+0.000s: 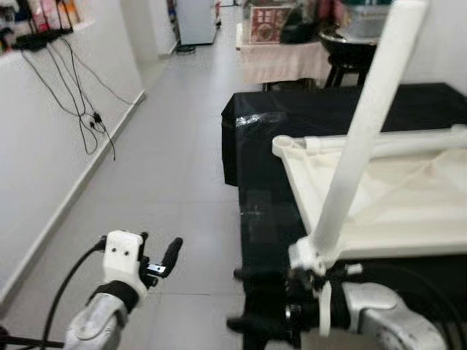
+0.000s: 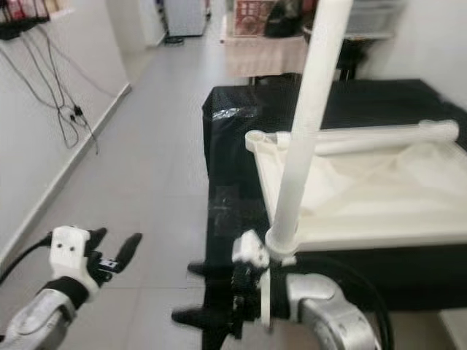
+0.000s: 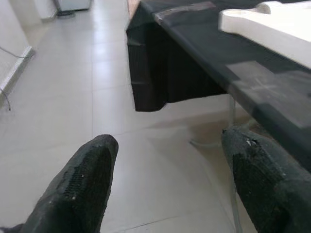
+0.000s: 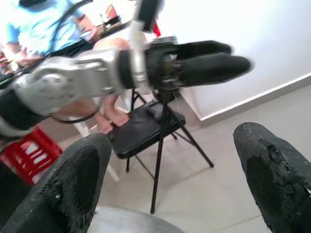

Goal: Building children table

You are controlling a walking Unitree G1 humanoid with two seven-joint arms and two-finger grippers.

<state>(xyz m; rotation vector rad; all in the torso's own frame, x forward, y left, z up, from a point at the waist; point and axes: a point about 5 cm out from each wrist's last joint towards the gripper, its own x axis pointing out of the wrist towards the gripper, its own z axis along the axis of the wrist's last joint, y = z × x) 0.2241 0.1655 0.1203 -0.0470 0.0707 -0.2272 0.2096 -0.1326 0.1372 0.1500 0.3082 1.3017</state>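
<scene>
- Nearest the head camera, the right gripper [image 1: 244,321] sits low at the near edge of the black table [image 1: 306,117], its black fingers pointing to the robot's left; its wrist view shows the two fingers [image 4: 73,189] spread wide with nothing between them.
- Just above that arm, a long white tube [image 1: 365,131], a leg of the children's table, rises at a slant from a white corner joint [image 1: 310,255] of the frame.
- Whether the right arm touches this joint cannot be told from the pictures.
- On the black table lies the white children table top [image 1: 394,197], upside down, with a second white tube [image 1: 408,140] lying along its far edge.
- Over the grey tiled floor [image 1: 182,168], well apart from the black table, the left gripper [image 1: 159,255] hovers, fingers parted and holding nothing.
- Across the right wrist view, the left arm shows with a black folding chair [image 4: 146,128] and a seated person in a blue shirt [image 4: 34,26] behind it.
- Black cables [image 1: 80,109] hang down the white wall on the robot's left.
</scene>
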